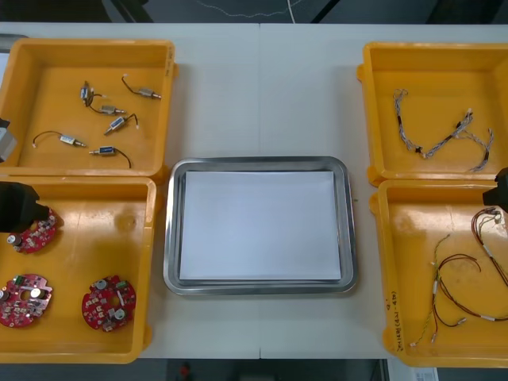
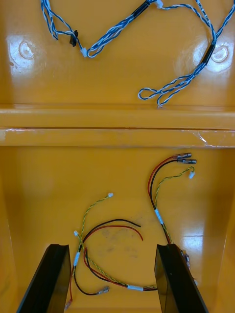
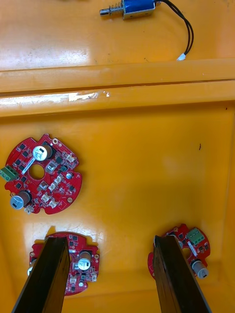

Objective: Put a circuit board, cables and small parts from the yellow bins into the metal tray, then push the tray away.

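While the left hand [image 3: 110, 240] and right hand [image 2: 110, 247] hover wide open, centre the left squarely over one circuit board [image 3: 49, 188].

Yellow bins [image 1: 103, 230] noted as glossy smooth plastic; tray [image 1: 168, 238] rim as shiny metal, inside matt white; table [image 1: 262, 87] matt.

Electronics workshop or lab bench. Light table [image 1: 262, 87], four yellow bins [image 1: 48, 87] sorting stock: red circuit boards [image 1: 109, 302], cables [image 2: 113, 32], small metal parts [image 1: 119, 123]. Metal tray [image 1: 259, 287] sits between the bins, white inside.
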{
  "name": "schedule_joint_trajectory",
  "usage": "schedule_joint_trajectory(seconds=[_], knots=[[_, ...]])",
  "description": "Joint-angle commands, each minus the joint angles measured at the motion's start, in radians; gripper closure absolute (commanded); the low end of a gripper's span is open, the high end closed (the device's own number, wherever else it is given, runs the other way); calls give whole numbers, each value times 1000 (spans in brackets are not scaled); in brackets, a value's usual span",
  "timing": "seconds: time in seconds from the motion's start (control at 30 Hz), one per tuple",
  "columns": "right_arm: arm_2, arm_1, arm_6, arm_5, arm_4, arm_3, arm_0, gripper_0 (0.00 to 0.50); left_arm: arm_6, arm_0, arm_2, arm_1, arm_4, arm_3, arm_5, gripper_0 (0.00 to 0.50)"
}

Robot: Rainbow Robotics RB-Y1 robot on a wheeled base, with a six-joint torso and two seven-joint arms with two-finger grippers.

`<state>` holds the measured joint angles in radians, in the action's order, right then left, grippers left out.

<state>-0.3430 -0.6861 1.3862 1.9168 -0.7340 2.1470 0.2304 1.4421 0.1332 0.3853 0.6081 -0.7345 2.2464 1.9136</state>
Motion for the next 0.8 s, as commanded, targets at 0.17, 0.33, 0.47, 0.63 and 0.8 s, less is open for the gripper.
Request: schedule_joint_trajectory(seconds=[0.17,0.33,0.47,0.63,0.8], knots=[[-30,-38,13,3,-5,8,-8,0,-35,28,4,-13,7,10,6,0],[-30,-38,13,3,-5,8,-8,0,-35,28,4,-13,7,10,6,0],[-30,-38,13,3,-5,8,-8,0,-35,28,4,-13,7,10,6,0],[-30,-38,13,3,-5,8,-8,0,-35,28,4,-13,7,10,6,0],[-30,-38,13,3,-5,8,-8,0,-35,28,4,-13,7,10,6,0]])
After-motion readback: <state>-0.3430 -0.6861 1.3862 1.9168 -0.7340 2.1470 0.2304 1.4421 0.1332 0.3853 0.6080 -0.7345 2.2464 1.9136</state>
